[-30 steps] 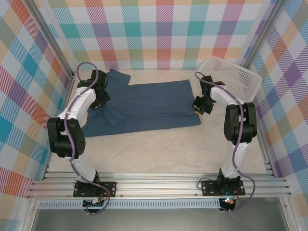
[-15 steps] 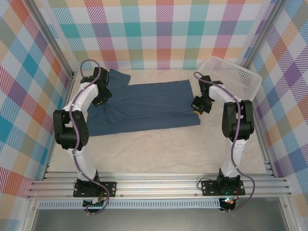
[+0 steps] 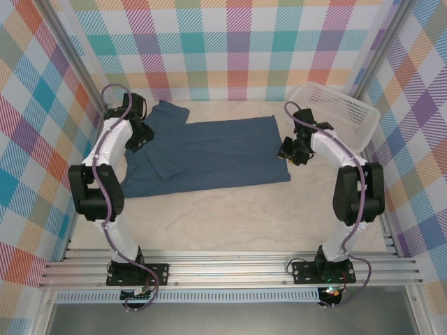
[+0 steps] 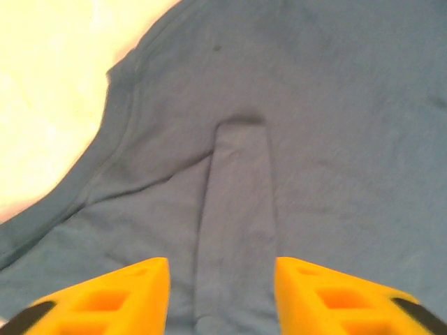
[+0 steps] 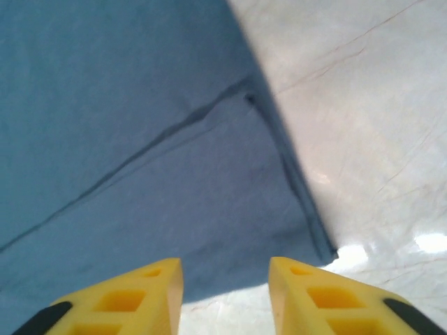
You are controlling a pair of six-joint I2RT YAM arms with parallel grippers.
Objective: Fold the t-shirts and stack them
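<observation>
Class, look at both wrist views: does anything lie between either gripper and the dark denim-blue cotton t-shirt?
Nothing visible does. The left gripper and right gripper hang open directly over the dark denim-blue t-shirt.

left wrist: left hand (image 4: 222,296) fingers cut off by bottom edge; t-shirt (image 4: 314,139) runs past top, right and bottom edges | right wrist: right hand (image 5: 225,296) fingers cut off by bottom edge; t-shirt runs past top and left edges | top view: left arm (image 3: 112,150) hides t-shirt's left edge; both hands' openings too small to tell
</observation>
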